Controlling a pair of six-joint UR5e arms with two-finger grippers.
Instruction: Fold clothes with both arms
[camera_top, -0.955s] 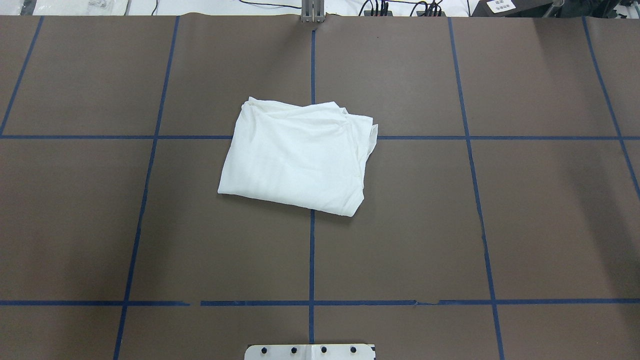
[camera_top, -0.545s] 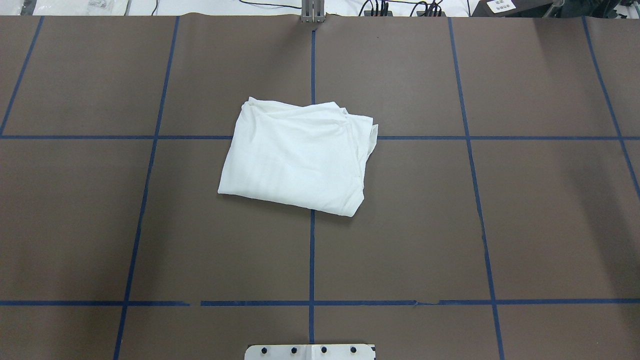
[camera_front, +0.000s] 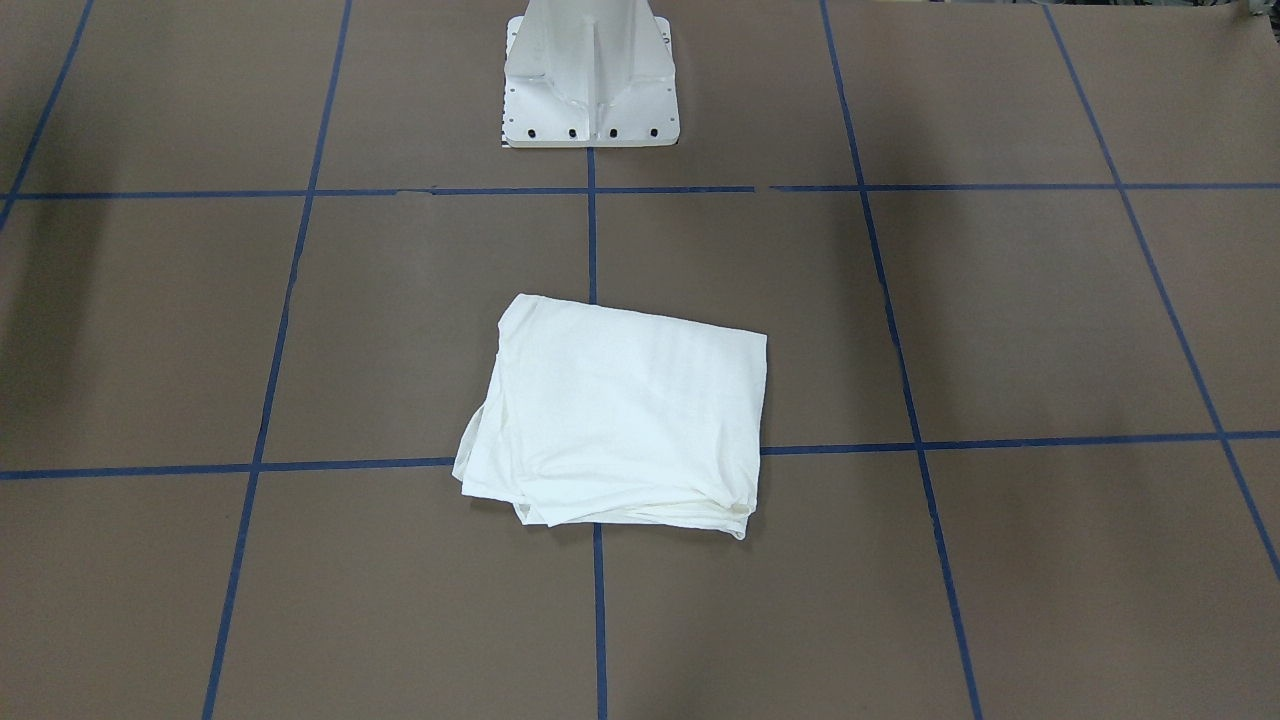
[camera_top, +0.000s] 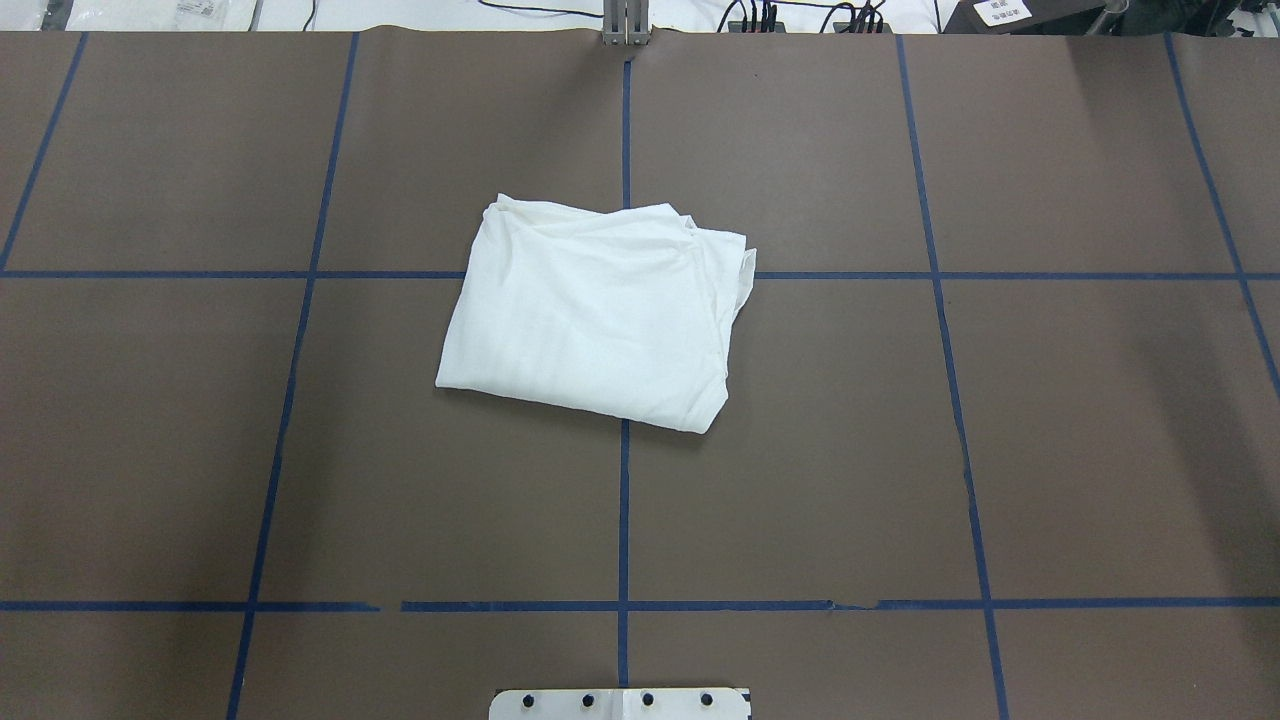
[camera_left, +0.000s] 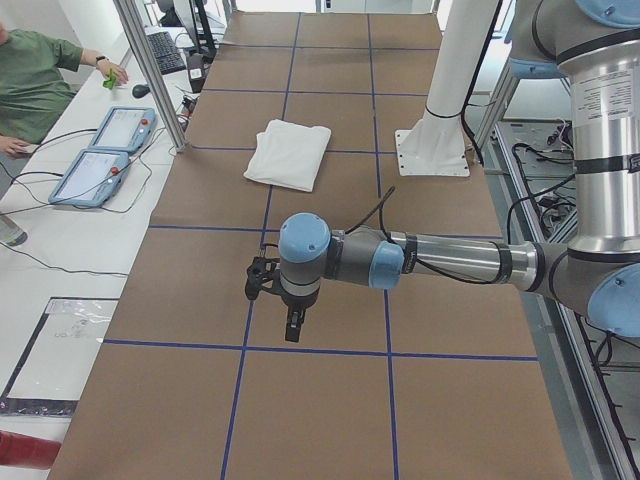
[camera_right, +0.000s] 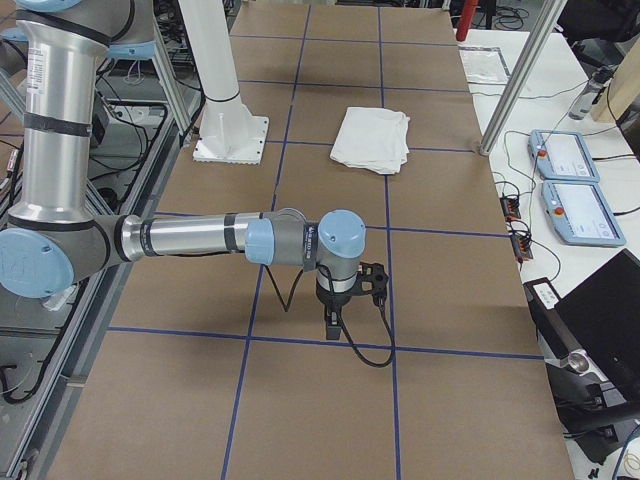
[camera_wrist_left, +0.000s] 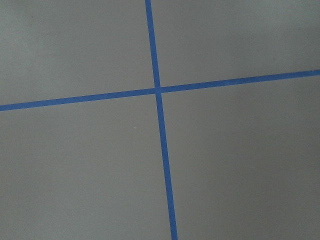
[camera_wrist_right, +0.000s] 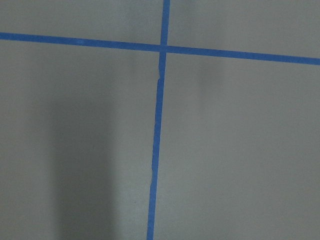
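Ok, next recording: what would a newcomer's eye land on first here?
The folded white shirt stands out, lying alone near the middle of the brown table, over a crossing of blue tape lines. Both arms are well clear of it: the left arm and the right arm each reach out some way above the table, on opposite sides of the shirt.

Bright, even overhead light; soft shadows mottle the brown table cover, the white shirt nearly washes out; focus sharp.

Soft white cloth shirt; matt brown table.
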